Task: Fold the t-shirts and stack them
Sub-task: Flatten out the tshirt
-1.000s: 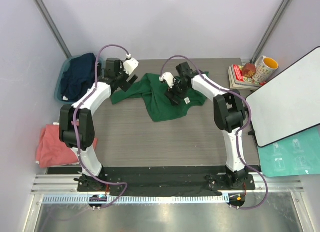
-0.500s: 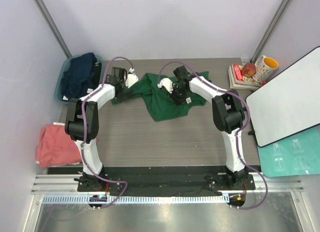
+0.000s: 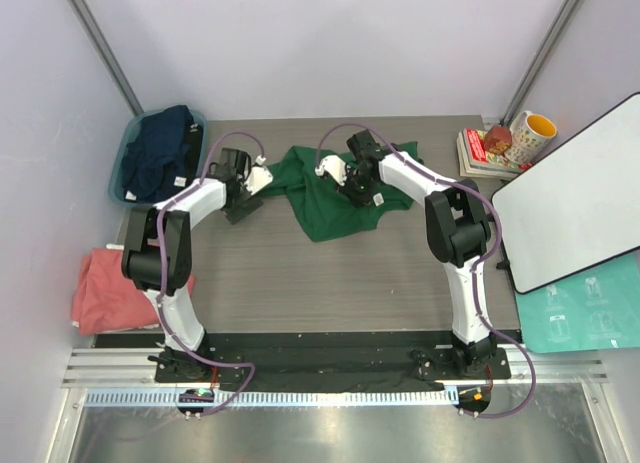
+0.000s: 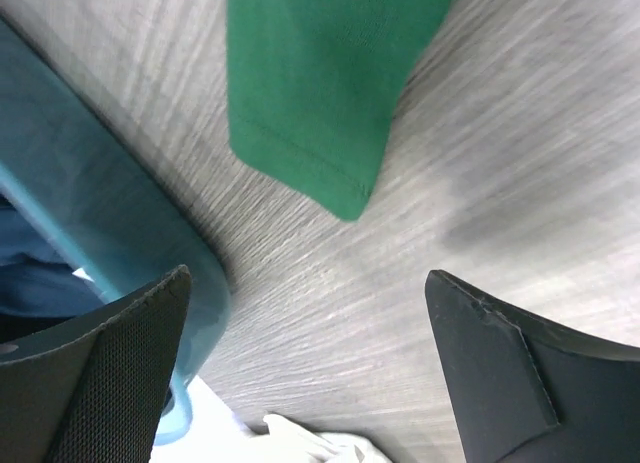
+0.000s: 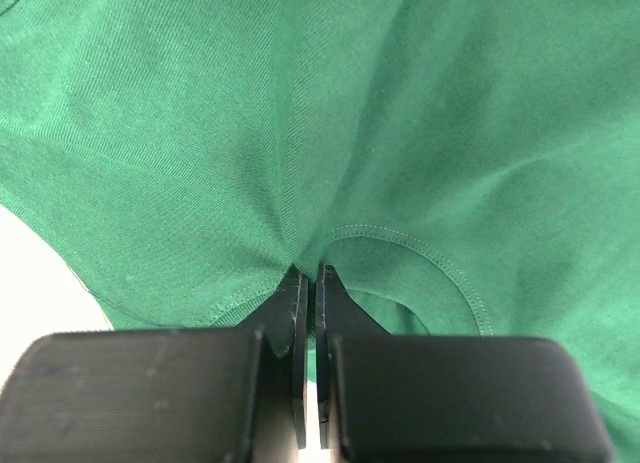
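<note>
Spreading step: green shirt (image 3: 330, 218) crumpled mid far edge of bench (image 3: 300, 283). Our right gripper (image 5: 308, 278) pinches its cloth; left gripper (image 4: 305, 283) spread wide, empty, beside sleeve (image 4: 310, 113). Next, we reckon: left takes that hem.

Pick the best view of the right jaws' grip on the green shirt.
Right wrist: right jaws shut on a pinched fold of the green shirt. Top external hides the pinch under the arm. Left wrist shows only a hemmed end.
</note>
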`<state>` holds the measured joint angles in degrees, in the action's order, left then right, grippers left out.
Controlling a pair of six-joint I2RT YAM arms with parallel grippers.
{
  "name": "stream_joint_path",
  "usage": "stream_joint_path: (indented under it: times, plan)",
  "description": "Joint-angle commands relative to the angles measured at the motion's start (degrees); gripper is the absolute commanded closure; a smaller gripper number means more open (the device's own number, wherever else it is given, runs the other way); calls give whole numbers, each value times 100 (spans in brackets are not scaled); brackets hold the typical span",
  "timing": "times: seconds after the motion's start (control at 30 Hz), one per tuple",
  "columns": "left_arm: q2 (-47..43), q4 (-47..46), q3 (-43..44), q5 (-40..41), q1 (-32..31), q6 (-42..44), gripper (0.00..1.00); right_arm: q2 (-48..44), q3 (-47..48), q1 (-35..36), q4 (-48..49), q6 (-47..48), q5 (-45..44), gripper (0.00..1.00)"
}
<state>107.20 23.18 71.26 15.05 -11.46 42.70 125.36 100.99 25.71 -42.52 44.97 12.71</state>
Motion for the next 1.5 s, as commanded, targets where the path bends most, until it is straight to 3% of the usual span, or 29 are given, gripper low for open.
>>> stream_joint_path:
  times: [0.0, 0.5, 0.67, 0.7, 0.73, 0.9, 0.93, 1.2, 1.47]
  plan:
    - [-551, -5, -182, -503, 39, -33, 2, -258, 316, -5, -72, 170, -129, 99]
    - [134, -982, -333, -450, 30, -51, 14, -170, 676, -23, -142, 135, -14, 99]
    - [380, -1008, -297, -529, 30, 45, 36, -170, 738, -31, -142, 126, 3, 99]
    - [407, -1017, -315, -538, 30, 72, 44, -179, 755, -23, -142, 126, -5, 99]
    - [442, -1026, -324, -547, 30, 107, 59, -179, 747, -40, -142, 126, -23, 99]
    - [618, -1087, -385, -661, 21, 107, 82, -205, 738, -58, -142, 117, -58, 99]
    - [644, -1096, -385, -661, 21, 81, 98, -222, 747, -58, -134, 108, -49, 99]
    - [163, -1526, -429, -468, 30, 142, 100, -433, 703, -93, -142, 301, -225, 99]
    - [-813, -1492, 765, -740, 48, 72, 100, -680, 1387, -321, -142, 758, -664, 99]
